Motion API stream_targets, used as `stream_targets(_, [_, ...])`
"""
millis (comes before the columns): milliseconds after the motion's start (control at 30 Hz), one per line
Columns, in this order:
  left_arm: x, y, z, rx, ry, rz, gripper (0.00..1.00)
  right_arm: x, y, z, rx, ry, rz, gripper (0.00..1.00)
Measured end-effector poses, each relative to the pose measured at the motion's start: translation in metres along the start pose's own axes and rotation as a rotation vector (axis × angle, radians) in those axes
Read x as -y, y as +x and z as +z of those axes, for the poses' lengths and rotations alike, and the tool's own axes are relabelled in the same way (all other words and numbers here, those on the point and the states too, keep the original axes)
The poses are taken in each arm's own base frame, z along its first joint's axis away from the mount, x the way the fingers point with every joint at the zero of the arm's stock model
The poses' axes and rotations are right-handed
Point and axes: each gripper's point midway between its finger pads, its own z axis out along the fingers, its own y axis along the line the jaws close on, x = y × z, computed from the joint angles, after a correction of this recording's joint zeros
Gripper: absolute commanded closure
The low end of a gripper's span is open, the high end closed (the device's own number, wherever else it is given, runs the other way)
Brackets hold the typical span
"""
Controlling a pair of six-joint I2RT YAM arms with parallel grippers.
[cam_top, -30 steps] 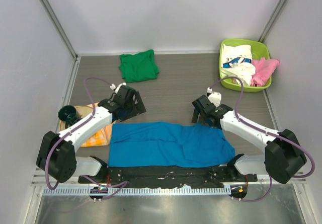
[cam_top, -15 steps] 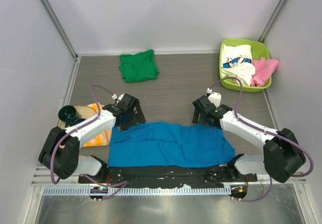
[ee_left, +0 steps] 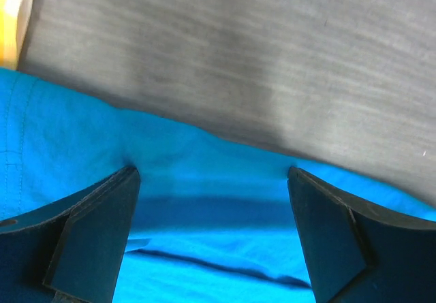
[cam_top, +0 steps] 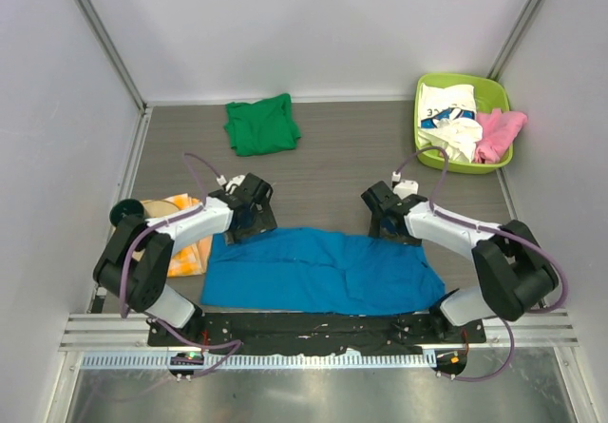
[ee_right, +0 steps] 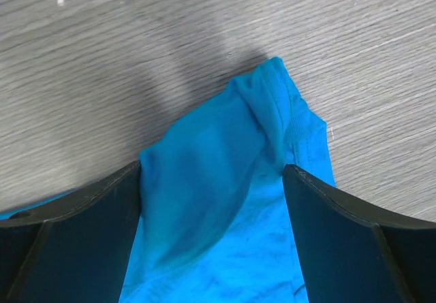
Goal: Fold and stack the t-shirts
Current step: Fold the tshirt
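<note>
Near the table's [cam_top: 332,166] front edge the blue shirt [cam_top: 318,273] lies spread wide, apparently only partly folded. The left gripper [ee_left: 211,180] and right gripper [ee_right: 211,173] sit at its far hem, jaws wide apart, holding nothing. A green shirt [cam_top: 262,124] lies folded at the back. White [cam_top: 446,109] and pink [cam_top: 499,130] shirts wait in the basket [cam_top: 493,87].
</note>
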Motion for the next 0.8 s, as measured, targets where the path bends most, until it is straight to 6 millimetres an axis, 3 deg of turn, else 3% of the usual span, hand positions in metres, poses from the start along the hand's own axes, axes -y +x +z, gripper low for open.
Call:
stream_targets(67, [0.004,-0.008,0.005,0.014,-0.015,0.008,0.05,0.003,0.003,0.008,-0.021,0.032,0.01,0.14])
stream_targets(233, [0.007,-0.026,0.014,0.037,-0.04,0.003,0.05,0.0,-0.013,0.016,-0.025,0.089,0.02,0.14])
stream_targets(567, [0.004,-0.077,0.031,0.098,-0.03,-0.101,0.05,-0.006,-0.062,0.044,0.015,0.184,0.091,0.14])
stream_targets(800, [0.009,-0.099,0.039,0.118,-0.008,-0.122,0.05,-0.005,-0.101,0.065,0.049,0.224,0.17,0.11])
